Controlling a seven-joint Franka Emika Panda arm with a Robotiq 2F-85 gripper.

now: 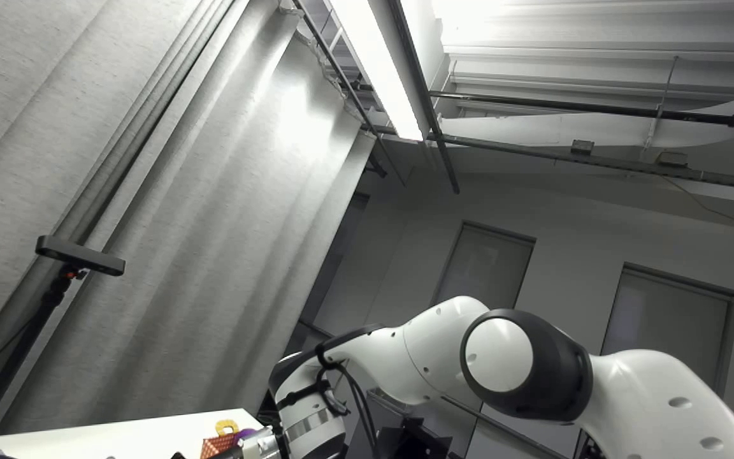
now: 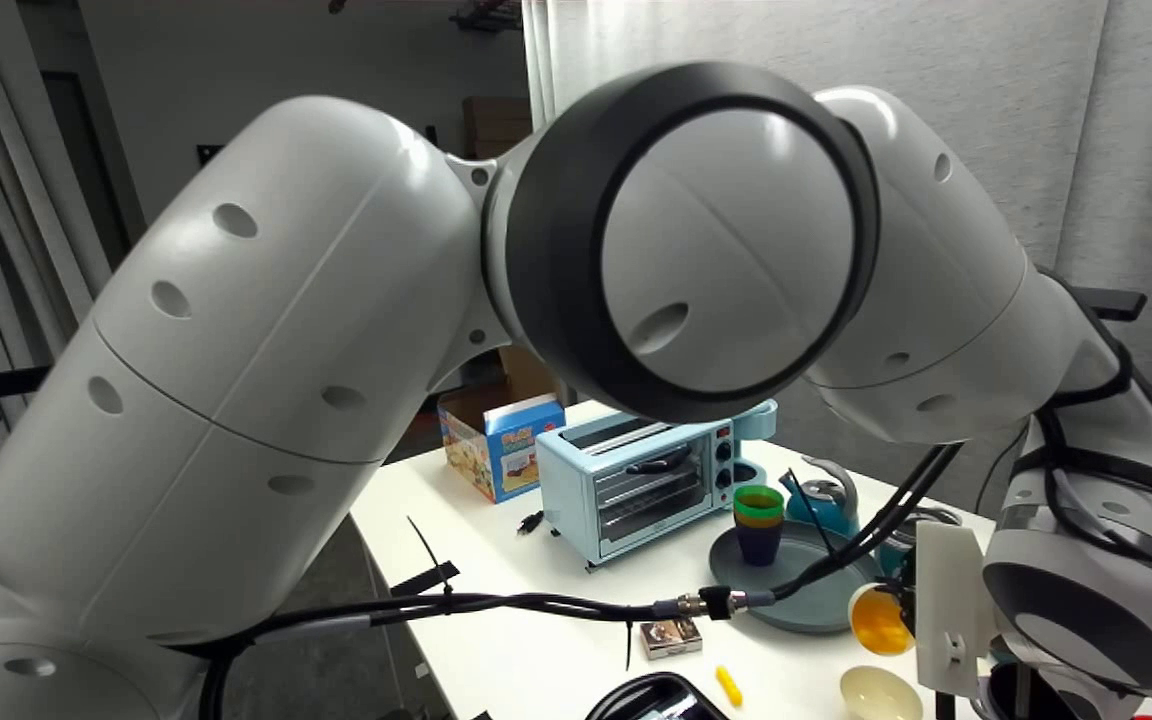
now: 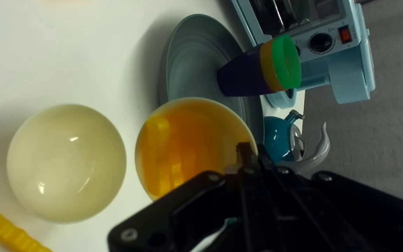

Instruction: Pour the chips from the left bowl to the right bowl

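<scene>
My gripper is shut on the rim of a cream bowl, one finger inside and one outside. The held bowl contains orange and yellow chips and is above the table. In an exterior view the held bowl looks tilted, its orange inside showing beside my gripper. A second cream bowl stands on the table, left of the held bowl in the wrist view. Its inside looks empty. It also shows in an exterior view, just below the held bowl.
A yellow ridged piece lies by the second bowl. A grey plate bears stacked cups close to the held bowl. A light-blue toaster oven and a teal kettle stand beyond. A small box lies nearer.
</scene>
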